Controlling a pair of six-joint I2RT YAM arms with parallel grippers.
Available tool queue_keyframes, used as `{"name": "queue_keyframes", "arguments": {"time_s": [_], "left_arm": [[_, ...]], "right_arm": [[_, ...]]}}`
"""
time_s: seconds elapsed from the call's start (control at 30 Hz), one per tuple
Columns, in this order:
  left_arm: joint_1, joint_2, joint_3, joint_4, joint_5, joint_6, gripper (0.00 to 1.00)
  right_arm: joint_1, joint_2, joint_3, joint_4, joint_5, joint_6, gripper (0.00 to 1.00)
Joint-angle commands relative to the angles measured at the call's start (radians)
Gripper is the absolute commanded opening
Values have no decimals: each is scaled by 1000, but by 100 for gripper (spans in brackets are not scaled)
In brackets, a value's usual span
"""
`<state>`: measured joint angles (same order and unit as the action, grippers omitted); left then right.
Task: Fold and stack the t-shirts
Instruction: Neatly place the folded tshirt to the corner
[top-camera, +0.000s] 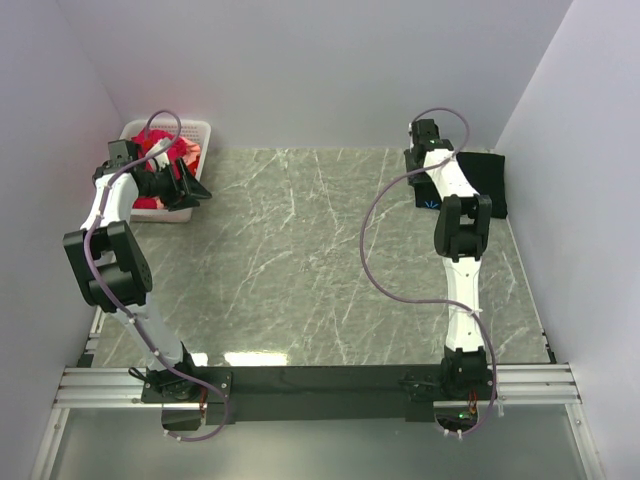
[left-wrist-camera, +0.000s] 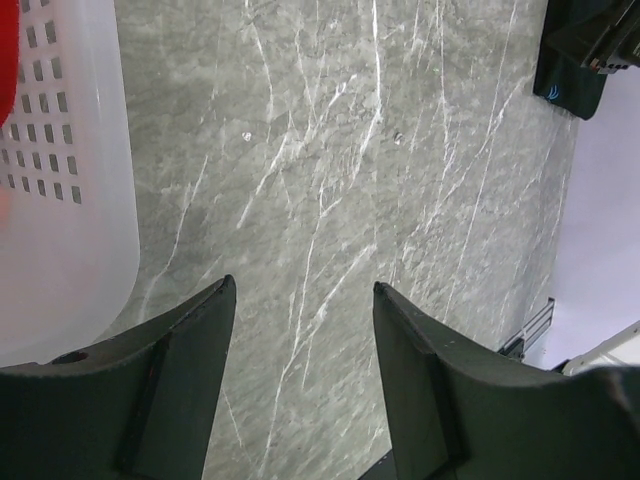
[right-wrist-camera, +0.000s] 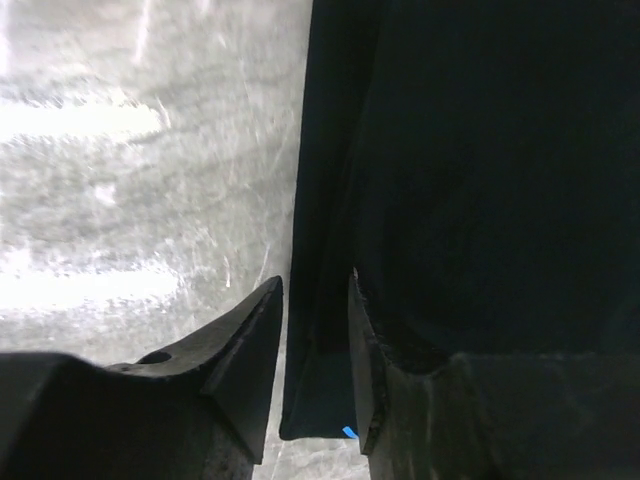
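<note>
Folded black t-shirt (top-camera: 485, 178) lies at the counter's (top-camera: 300, 260) far-right corner, with the red t-shirts (top-camera: 172, 152) in the white basket (top-camera: 200, 126) far left. The black one looks placed, so next is probably fetching a red one. Right pincer (right-wrist-camera: 315, 285) sits low over its left edge, slightly parted and pinching nothing; left pincer (left-wrist-camera: 300, 290) is wide and empty beside the basket, elbow folded.

Two robot arms work at a grey marbled table (top-camera: 300, 260); the left arm (top-camera: 110, 265) bends over a white basket (top-camera: 197, 126) holding red and pink shirts (top-camera: 178, 150) in the far left corner; the right arm (top-camera: 460, 225) reaches over a black shirt (top-camera: 490, 185) lying at the far right edge.
</note>
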<state>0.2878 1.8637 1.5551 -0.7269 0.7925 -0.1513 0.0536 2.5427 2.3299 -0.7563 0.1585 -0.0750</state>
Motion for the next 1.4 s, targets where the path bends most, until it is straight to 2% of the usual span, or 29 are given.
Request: {"name": "queue_keyframes", "arguments": {"time_s": [0.0, 0.2, 0.23, 0.37, 0.63, 1.0, 1.07, 1.1, 1.17, 1.2, 1.23, 1.27, 1.3, 1.37], "left_arm": [[5, 11, 48, -3, 27, 6, 63], [7, 23, 60, -5, 25, 4, 63], [7, 25, 62, -5, 25, 4, 63], [7, 32, 68, -6, 25, 4, 63], [7, 34, 59, 6, 31, 2, 63], [7, 32, 51, 18, 40, 1, 64], [7, 29, 49, 24, 44, 2, 65], [5, 26, 51, 27, 44, 1, 67], [5, 23, 57, 35, 39, 2, 71], [4, 22, 63, 44, 36, 4, 83], [4, 23, 78, 50, 30, 7, 85], [2, 22, 89, 56, 18, 12, 87], [-1, 25, 120, 58, 10, 16, 99], [-7, 29, 157, 58, -30, 36, 99]], "right_arm": [[-8, 5, 13, -34, 24, 12, 39], [-9, 13, -15, -55, -13, -6, 25], [-8, 13, -23, -60, -19, -12, 17], [-8, 10, -44, -110, -42, -51, 1], [-8, -47, -174, -135, -86, -140, 0], [2, -108, -233, -115, -100, -195, 0], [11, -133, -207, -112, -105, -200, 15], [14, -147, -201, -106, -109, -197, 34], [15, -200, -192, -83, -122, -197, 48], [17, -219, -188, -77, -128, -195, 57], [17, -238, -190, -69, -134, -194, 68], [17, -280, -193, -49, -135, -186, 70], [18, -300, -192, -46, -143, -183, 76], [17, -358, -191, -40, -180, -174, 77]]}}
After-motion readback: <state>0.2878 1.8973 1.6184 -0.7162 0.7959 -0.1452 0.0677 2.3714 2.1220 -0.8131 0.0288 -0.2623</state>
